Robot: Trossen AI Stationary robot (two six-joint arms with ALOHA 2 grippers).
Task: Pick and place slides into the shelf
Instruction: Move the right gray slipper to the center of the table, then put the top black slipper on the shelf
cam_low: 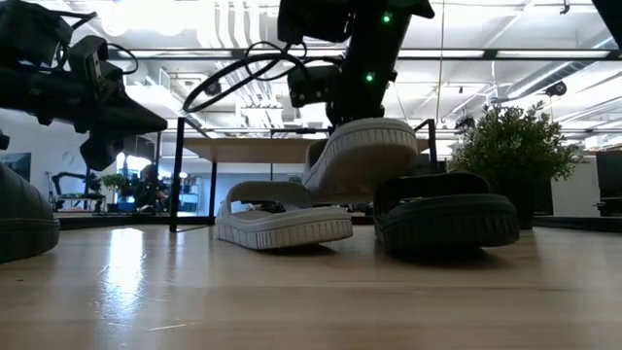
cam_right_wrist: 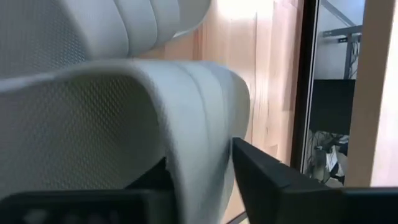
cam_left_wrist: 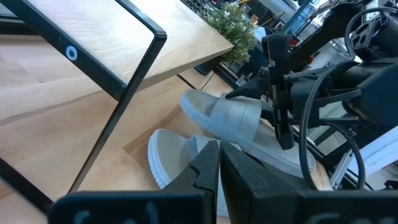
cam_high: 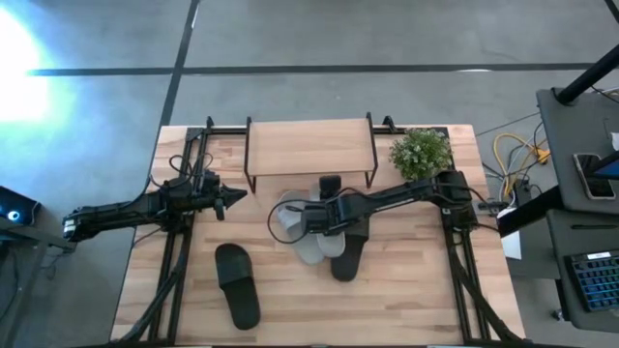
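Observation:
My right gripper (cam_high: 311, 220) is shut on a light grey slide (cam_low: 360, 156) in front of the shelf (cam_high: 309, 145), mid-table. A second grey slide (cam_low: 282, 222) lies flat on its sole beside it. One black slide (cam_high: 346, 259) lies under my right arm. The other black slide (cam_high: 237, 283) rests on its sole nearer the table's near left. My left gripper (cam_high: 230, 200) hovers shut left of the grey slides, touching nothing. In the left wrist view the held slide (cam_left_wrist: 227, 115) shows above the resting one (cam_left_wrist: 171, 155). My right gripper holds the grey slide by its wide strap (cam_right_wrist: 193, 118), pinched between the two fingers, one finger (cam_right_wrist: 273, 180) outside the strap and the other beneath it. It comes from above, slanting from the table's right. The slide hangs tilted with one end raised; its lower end is hidden behind the other grey slide.
A potted plant (cam_high: 421, 152) stands at the shelf's right end. The shelf's black legs (cam_low: 178, 175) leave an open space under its top board. Bare tabletop (cam_high: 406, 290) lies at the near right. Beyond the table's right edge are cables and a desk.

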